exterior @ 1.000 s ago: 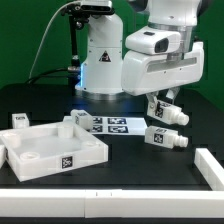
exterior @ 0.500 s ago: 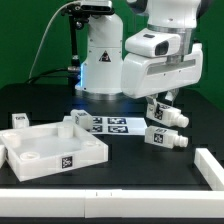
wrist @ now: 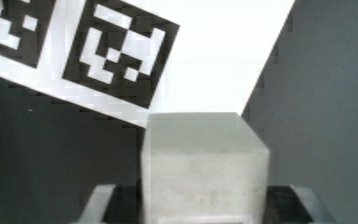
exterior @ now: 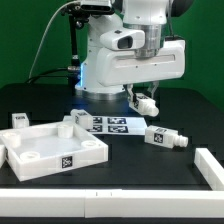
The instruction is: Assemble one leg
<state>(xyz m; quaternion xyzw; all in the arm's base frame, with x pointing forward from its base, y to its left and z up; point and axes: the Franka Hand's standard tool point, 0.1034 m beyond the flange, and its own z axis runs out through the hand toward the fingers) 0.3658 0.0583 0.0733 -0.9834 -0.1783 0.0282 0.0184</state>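
Observation:
My gripper (exterior: 142, 99) is shut on a white leg (exterior: 148, 102) and holds it above the table, over the right end of the marker board (exterior: 108, 124). In the wrist view the leg (wrist: 204, 165) fills the gap between my fingers (wrist: 115, 203), with the marker board's tags (wrist: 105, 45) below it. A second leg (exterior: 166, 137) lies on the black table, to the exterior view's right of the board. The large white square panel (exterior: 48, 150) lies at the exterior view's left with two posts (exterior: 76, 119) standing up from its far corners.
A white rail (exterior: 214, 166) lies at the front right of the table and a long white bar (exterior: 100, 206) runs along the front edge. The robot base (exterior: 100, 60) stands behind the marker board.
The arm has swung to the exterior view's left, carrying the leg away from the table spot beside the second leg. The second leg has not moved.

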